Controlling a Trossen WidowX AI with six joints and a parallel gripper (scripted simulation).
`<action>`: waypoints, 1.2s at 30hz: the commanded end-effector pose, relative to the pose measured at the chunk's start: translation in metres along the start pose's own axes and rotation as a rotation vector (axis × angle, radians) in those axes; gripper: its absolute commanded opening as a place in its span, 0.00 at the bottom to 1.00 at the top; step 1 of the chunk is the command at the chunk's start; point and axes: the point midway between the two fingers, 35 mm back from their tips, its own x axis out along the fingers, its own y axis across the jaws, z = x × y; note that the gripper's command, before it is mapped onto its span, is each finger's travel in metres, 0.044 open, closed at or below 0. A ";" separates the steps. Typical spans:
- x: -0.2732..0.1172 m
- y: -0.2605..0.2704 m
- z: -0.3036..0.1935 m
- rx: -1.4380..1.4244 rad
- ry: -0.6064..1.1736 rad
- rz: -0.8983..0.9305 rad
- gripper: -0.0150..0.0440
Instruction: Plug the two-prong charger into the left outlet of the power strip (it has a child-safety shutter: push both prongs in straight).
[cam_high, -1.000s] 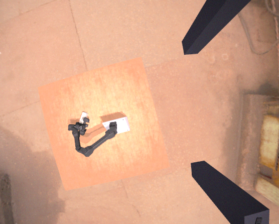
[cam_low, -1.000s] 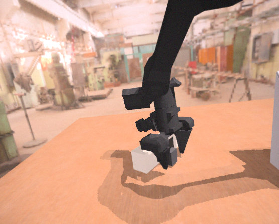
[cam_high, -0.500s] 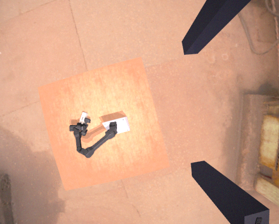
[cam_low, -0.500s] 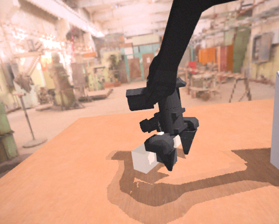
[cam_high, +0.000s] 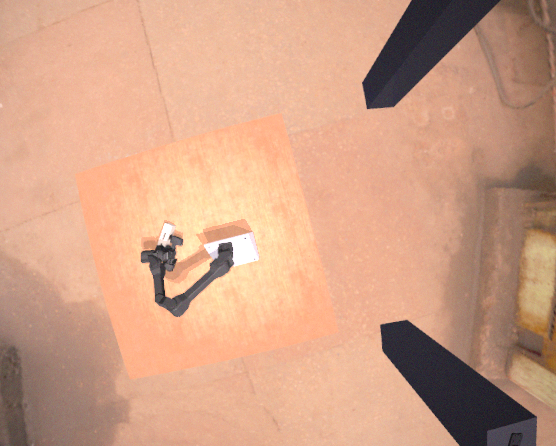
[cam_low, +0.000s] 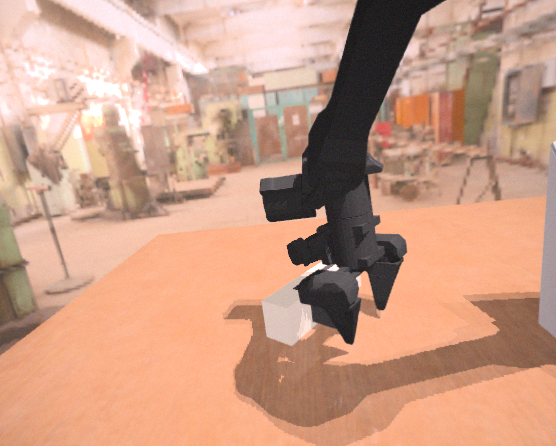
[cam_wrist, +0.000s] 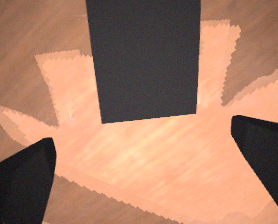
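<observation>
A white box (cam_high: 168, 229) (cam_low: 280, 320), apparently the power strip, lies on the wooden table. A dark grey block (cam_low: 322, 316) (cam_wrist: 145, 60) stands close against its side; it looks like the charger, but I cannot tell for certain. My gripper (cam_low: 367, 325) (cam_wrist: 145, 135) is wide open and empty, pointing down with its fingertips low beside the block. In the wrist view the block comes down from the top edge between the two spread fingers, its lower edge a little above the line of the tips. Prongs and outlet slots cannot be made out.
The large pale box (cam_high: 245, 251) (cam_low: 548, 250) under the arm's base stands to the right. The table (cam_high: 240, 165) (cam_low: 150, 300) carries the arm's dark shadow around the gripper. Two dark beams (cam_high: 420, 55) (cam_high: 450, 380) show beyond the table in the top view.
</observation>
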 end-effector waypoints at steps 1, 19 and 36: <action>-0.001 0.002 -0.004 -0.002 -0.004 0.005 1.00; -0.003 -0.002 -0.016 -0.004 -0.040 -0.007 1.00; -0.080 0.000 -0.003 0.004 -0.616 0.005 1.00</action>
